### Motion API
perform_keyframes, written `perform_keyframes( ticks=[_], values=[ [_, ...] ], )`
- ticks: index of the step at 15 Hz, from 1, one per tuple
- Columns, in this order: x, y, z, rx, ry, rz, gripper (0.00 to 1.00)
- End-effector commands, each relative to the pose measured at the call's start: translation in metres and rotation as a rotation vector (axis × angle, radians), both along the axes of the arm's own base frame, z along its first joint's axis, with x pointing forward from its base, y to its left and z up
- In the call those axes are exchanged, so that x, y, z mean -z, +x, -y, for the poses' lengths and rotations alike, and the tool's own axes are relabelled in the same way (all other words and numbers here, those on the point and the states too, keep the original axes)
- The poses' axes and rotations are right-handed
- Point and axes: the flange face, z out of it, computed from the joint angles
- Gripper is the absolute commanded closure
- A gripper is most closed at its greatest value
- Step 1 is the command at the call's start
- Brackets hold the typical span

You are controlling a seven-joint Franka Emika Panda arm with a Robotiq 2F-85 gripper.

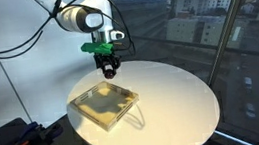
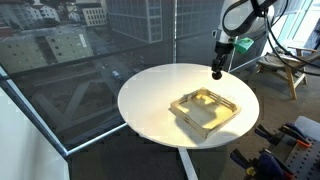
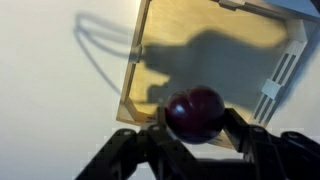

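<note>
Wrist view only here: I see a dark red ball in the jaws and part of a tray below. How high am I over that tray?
Observer: In both exterior views the jaws hang clear of the tray, with open air between them; nothing touches.
Operator: Is the ball over the tray's middle?
Observer: Yes, roughly. You are above the tray, near its middle.
Operator: What does the tray sit on?
Observer: A round white table; the tray lies flat on it.
</note>
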Motion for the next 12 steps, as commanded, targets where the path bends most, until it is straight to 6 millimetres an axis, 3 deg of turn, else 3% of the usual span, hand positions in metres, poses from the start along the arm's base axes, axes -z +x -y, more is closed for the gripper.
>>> perform_keyframes(
  ticks=[1,9,10,12],
  values=[
    [-0.0004,0.0002,-0.0001,0.000,0.000,-0.001,0.40],
    [-0.0004,0.0002,-0.0002,0.000,0.000,-0.001,0.40],
    [-0.0004,0.0002,-0.0002,0.000,0.000,-0.001,0.65],
    [-0.0011,0.0003,-0.0014,0.000,-0.002,-0.001,0.65]
  ],
)
